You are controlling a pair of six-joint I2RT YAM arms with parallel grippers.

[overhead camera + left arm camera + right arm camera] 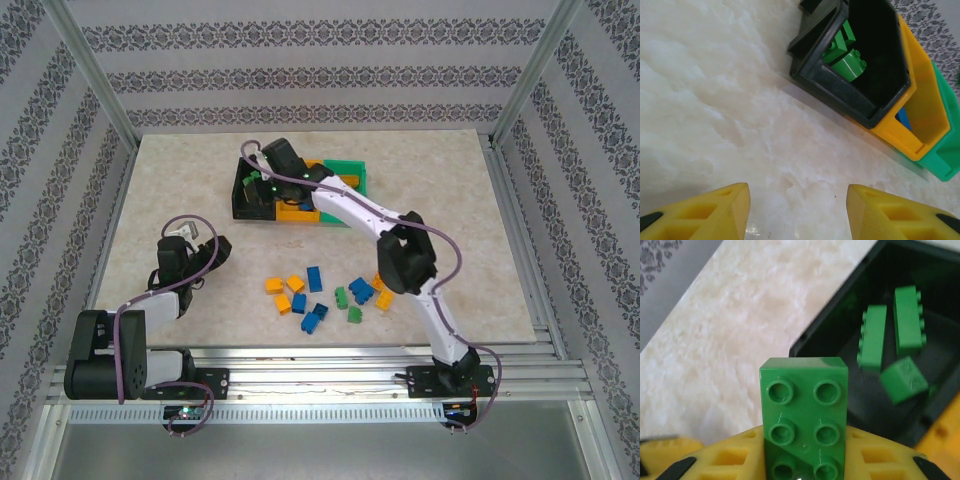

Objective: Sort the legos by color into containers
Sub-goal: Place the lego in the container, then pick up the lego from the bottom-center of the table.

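My right gripper [805,457] is shut on a green lego [805,410], studs facing the camera, held just beside and above the black container [832,322]. Three green legos [872,337] lie in that bin. From above, the right gripper [262,185] hangs over the black bin [243,203], joined to the orange-yellow bin [300,213] and the green bin [352,175]. Several loose blue, orange and green legos [322,295] lie on the table in front. My left gripper [797,210] is open over bare table, nothing between its fingers [705,215].
In the left wrist view the black bin [837,90] holds green bricks [849,64], and a blue brick [904,121] shows inside the orange-yellow bin [922,105] next to the green bin [946,127]. The left gripper [213,252] sits left of the brick pile.
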